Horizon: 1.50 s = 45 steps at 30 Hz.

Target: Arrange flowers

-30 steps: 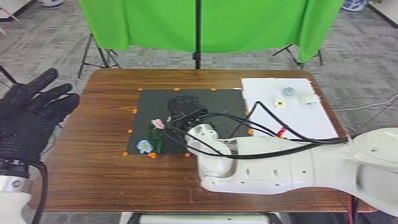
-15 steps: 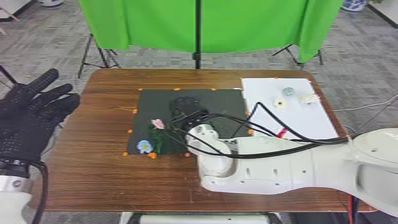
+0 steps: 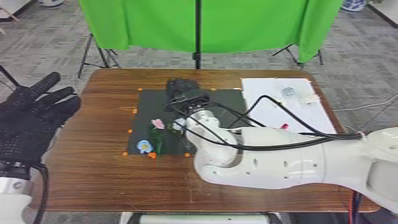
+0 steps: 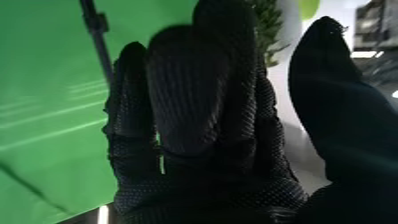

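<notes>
At twelve o'clock on the flat black mat [image 3: 154, 105], the black-gloved right hand [image 3: 183, 89] is holding its fingers loosely extended; at nine, a pink, green-stemmed flower [image 3: 158, 123] is lying. The black-gloved left hand [image 3: 27, 122] is hanging open.

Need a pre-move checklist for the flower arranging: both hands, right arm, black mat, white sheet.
1. Left hand off the black mat: ok.
2. Right hand open, thumb apart from fingers: ok.
3. Right arm clear of the mat: not ok, partly over it.
4. Pink flower and blue flower on the mat: ok.
5. White sheet emptied: not ok, pale blue flower remains.
6. Stem ends under the right arm: cannot tell.
</notes>
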Each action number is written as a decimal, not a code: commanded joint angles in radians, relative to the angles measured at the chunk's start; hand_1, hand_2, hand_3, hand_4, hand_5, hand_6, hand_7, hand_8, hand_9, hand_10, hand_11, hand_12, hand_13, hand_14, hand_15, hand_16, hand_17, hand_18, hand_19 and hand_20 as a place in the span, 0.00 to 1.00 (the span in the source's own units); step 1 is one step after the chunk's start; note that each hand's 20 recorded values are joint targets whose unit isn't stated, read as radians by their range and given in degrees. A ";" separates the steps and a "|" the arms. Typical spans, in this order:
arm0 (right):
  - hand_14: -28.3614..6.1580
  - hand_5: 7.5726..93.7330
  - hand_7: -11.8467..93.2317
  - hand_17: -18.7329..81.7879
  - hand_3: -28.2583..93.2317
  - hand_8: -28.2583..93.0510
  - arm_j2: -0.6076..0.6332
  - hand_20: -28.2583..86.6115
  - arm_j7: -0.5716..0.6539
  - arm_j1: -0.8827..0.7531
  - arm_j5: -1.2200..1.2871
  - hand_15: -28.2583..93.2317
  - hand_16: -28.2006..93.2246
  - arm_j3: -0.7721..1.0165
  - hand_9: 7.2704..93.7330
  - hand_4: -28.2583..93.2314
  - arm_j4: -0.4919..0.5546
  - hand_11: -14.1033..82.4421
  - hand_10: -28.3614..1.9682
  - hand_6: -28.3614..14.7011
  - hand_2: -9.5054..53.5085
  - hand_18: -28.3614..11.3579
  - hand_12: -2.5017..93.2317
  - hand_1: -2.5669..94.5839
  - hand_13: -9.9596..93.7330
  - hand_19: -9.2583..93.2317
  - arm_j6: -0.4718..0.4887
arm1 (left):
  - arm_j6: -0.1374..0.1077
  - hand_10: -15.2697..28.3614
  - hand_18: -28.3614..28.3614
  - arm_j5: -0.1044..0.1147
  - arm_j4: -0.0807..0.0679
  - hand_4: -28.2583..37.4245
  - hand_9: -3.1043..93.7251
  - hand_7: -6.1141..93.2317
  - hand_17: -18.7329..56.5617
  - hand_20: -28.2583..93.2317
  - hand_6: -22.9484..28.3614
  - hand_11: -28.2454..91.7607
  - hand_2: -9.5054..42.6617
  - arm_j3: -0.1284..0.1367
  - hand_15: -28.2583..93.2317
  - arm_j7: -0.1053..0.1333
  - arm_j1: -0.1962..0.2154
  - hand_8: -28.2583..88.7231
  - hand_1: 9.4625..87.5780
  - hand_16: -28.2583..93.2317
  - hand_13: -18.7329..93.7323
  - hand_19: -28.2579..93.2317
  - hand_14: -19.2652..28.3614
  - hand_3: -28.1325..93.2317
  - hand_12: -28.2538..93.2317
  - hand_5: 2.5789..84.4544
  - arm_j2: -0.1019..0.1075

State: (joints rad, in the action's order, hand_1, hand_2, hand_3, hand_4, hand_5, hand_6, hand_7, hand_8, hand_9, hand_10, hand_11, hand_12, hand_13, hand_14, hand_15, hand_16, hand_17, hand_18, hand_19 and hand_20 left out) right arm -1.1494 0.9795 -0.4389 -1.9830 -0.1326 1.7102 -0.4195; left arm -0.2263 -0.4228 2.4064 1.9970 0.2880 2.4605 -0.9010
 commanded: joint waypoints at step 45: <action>0.53 0.35 0.21 0.57 0.82 0.14 0.412 0.15 0.145 -0.295 0.138 0.69 0.35 0.383 0.80 0.02 -0.074 0.37 0.38 0.60 0.00 0.14 0.18 0.37 0.88 0.95 0.310 | -0.018 0.86 0.97 -0.005 0.018 0.03 0.39 0.22 0.17 0.36 0.65 0.49 0.34 -0.034 0.73 0.012 0.031 0.16 0.16 0.13 0.40 0.77 1.00 0.87 0.33 0.42 -0.033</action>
State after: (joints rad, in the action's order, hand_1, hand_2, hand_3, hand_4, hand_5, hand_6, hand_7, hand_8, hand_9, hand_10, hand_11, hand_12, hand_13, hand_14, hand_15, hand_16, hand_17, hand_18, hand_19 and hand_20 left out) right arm -0.7087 1.1372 -0.7646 -1.8361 0.2822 1.6452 -0.1216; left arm -0.2363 -0.4310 2.4273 1.9659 0.2940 2.4774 -0.9249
